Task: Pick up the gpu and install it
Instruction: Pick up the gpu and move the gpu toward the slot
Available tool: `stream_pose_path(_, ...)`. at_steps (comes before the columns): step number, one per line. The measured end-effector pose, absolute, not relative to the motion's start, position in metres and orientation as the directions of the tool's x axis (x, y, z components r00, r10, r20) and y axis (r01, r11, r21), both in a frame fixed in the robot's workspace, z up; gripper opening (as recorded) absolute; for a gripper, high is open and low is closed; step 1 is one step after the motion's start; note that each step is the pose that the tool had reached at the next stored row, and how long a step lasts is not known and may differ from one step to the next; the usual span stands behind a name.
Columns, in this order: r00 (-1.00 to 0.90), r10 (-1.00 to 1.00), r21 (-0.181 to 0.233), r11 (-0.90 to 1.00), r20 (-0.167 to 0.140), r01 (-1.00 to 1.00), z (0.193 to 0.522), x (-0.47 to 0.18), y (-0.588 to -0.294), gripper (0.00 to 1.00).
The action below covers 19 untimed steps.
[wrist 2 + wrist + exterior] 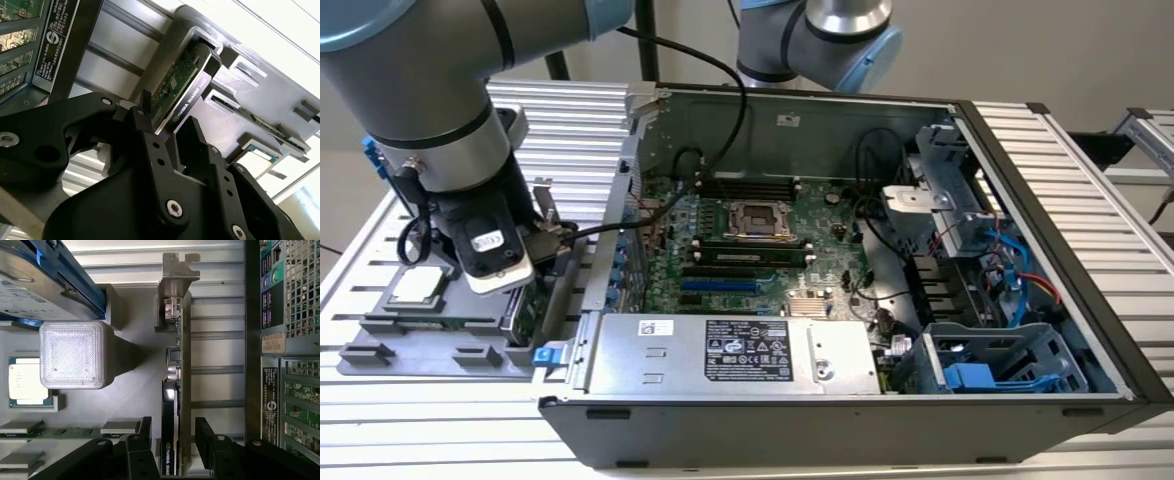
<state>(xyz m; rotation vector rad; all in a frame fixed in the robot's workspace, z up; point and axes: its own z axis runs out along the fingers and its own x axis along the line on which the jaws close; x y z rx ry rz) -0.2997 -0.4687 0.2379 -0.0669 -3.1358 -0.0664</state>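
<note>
The robot arm's black two-fingered gripper (173, 422) hangs over the gpu (175, 385), a thin card with a green circuit board, black shroud and silver metal end bracket. The card stands on its long edge in a slot of the grey moulded parts tray (400, 352). The fingers (202, 432) are spread, one on each side of the card, with a gap on both sides in the first wrist view. The card sits along the tray's edge nearest the open dark computer case (854, 430). Elsewhere in the tray lie a small square silver processor chip (27, 382) and a silver hard drive with blue rails (35, 290). Tray and case rest on a ribbed aluminium table (440, 425).
</note>
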Motion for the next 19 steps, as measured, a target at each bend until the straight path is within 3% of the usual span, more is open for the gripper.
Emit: stream_pose_path(19,-0.999,0.043,0.042,0.998,0.005,0.043,0.2314,-0.2997,-0.4687,1.0)
